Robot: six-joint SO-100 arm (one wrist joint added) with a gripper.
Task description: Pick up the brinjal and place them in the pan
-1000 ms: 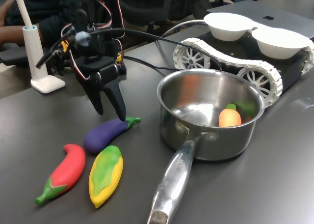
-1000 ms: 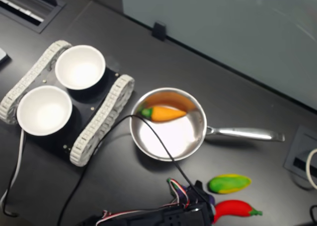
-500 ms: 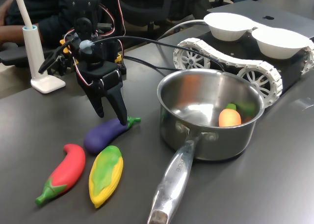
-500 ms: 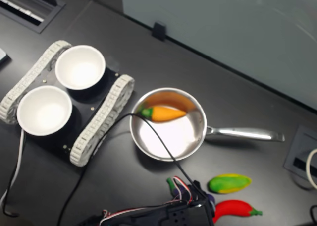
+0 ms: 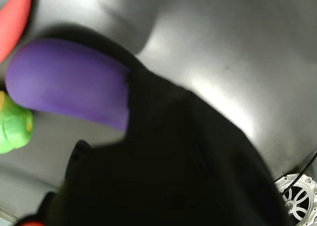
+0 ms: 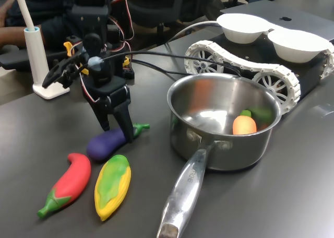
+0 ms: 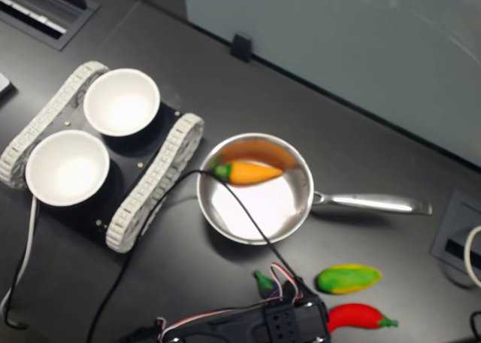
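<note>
Wrist view first: the brinjal fills the frame's upper part, a purple body lying on the dark bench, and a black finger of the end effector covers one end of it. A green tip of the corn sits just beside the purple body, and a sliver of the red chilli shows at the corner. A white wheel peeks in at the far corner.

Now the first exterior view: the end effector points down with its two black fingers straddling the brinjal near the stem end; the green stem cap pokes out toward the first exterior view's right. The fingers stand slightly parted around the body, not yet squeezed onto it. The brinjal lies flat on the bench. The chilli and the corn lie just in front of it, the corn nearly touching. The pan stands near, to the first exterior view's right, rim open, a carrot inside, its handle reaching toward the camera. Bare bench lies between brinjal and pan.

Second exterior view: the end effector sits at the bottom edge, only the green stem and a small bit of the purple body of the brinjal showing. The pan is just above, the white bowls close together.
</note>
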